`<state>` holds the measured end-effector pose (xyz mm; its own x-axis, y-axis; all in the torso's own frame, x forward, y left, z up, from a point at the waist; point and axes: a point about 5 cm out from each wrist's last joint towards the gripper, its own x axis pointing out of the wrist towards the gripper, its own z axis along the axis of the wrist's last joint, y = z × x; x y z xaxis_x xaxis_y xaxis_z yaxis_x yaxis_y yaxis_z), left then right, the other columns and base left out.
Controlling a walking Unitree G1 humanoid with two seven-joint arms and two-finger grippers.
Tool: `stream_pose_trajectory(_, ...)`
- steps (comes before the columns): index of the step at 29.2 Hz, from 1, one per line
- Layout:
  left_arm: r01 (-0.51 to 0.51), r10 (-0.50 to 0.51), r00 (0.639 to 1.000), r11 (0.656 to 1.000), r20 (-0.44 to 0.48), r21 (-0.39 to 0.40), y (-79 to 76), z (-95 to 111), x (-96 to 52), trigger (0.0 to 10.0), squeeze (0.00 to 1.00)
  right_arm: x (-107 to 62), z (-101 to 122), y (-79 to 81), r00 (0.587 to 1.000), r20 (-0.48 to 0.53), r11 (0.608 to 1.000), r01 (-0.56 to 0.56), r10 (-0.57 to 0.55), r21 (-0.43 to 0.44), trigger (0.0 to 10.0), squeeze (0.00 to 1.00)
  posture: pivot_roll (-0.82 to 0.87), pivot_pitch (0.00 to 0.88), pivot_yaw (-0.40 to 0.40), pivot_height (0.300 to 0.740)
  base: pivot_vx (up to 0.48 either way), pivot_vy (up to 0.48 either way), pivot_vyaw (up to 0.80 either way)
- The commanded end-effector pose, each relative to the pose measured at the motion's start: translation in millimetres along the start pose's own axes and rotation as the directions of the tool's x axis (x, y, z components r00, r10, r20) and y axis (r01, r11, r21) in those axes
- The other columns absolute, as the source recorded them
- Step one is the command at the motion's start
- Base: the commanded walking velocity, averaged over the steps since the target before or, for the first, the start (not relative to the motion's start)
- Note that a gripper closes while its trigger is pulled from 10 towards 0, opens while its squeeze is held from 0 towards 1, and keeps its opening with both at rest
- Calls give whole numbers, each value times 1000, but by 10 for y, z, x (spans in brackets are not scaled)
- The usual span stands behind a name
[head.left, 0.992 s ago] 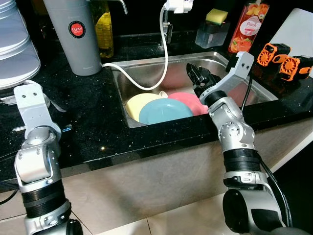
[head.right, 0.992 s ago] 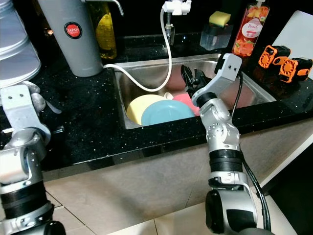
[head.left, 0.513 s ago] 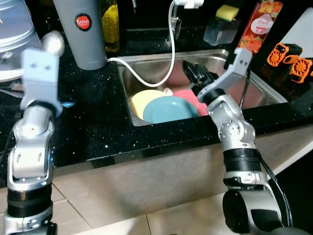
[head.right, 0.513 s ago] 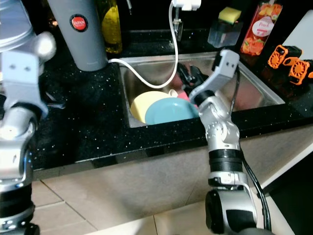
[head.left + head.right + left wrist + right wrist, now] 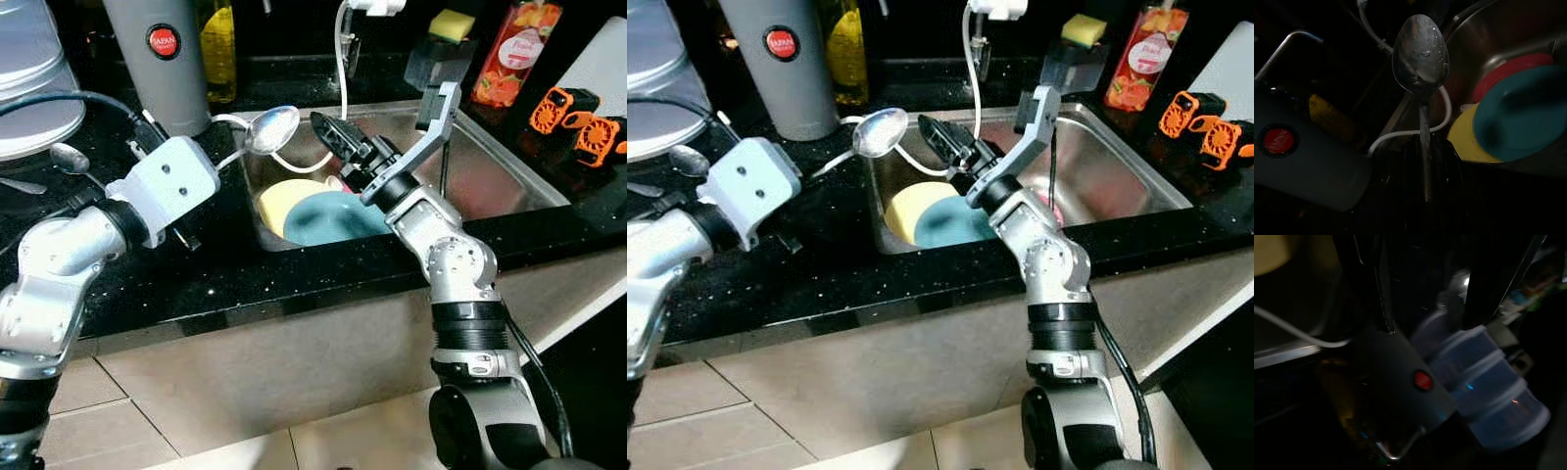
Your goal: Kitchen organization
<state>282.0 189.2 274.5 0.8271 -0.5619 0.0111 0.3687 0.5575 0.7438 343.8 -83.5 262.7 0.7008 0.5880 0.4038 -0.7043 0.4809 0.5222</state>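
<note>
My left gripper (image 5: 219, 164) is shut on the handle of a metal spoon (image 5: 272, 128), holding it above the left rim of the steel sink (image 5: 495, 166). The left wrist view shows the spoon's bowl (image 5: 1421, 54) pointing away from the fingers. My right gripper (image 5: 328, 130) hangs open over the sink, its tips a short way right of the spoon's bowl and not touching it. In the sink lie a yellow plate (image 5: 272, 201), a teal plate (image 5: 328, 217) on top, and a pink plate (image 5: 1508, 73) behind.
A grey thermos (image 5: 162, 59) and a yellow bottle (image 5: 217, 49) stand behind the sink's left corner. A white hose (image 5: 343, 59) hangs into the basin. A second spoon (image 5: 64, 157) and stacked clear containers (image 5: 29, 78) are at the left. Soap bottle (image 5: 505, 54) and orange tools (image 5: 578, 122) sit right.
My left arm has swung up and right, carrying the spoon from the counter to the sink's left rim. The right gripper has moved left across the sink towards it. The camera shifted a little.
</note>
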Motion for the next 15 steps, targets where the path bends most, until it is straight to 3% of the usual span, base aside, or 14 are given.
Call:
stream_pose_trajectory(1,27,-27,1000,998,10,56,44,43,-8,10000,0,-51,68,-4,1000,28,1000,4,-4,22,10000,0,215,9,-72,740,0,0,0)
stream_pose_trajectory(6,39,-41,997,999,63,37,42,70,28,10000,0,-117,50,45,999,26,997,-48,47,53,10000,0,204,5,-65,740,0,0,0)
stream_pose_trajectory(9,57,-50,990,997,132,-52,-19,147,99,10000,0,-126,-49,86,998,-5,996,-69,69,58,10000,0,204,1,-65,740,0,0,0)
stream_pose_trajectory(15,85,-67,981,991,180,-99,-119,192,175,10000,0,-91,-136,129,997,-19,995,-67,68,75,10000,0,199,0,-63,740,0,0,0)
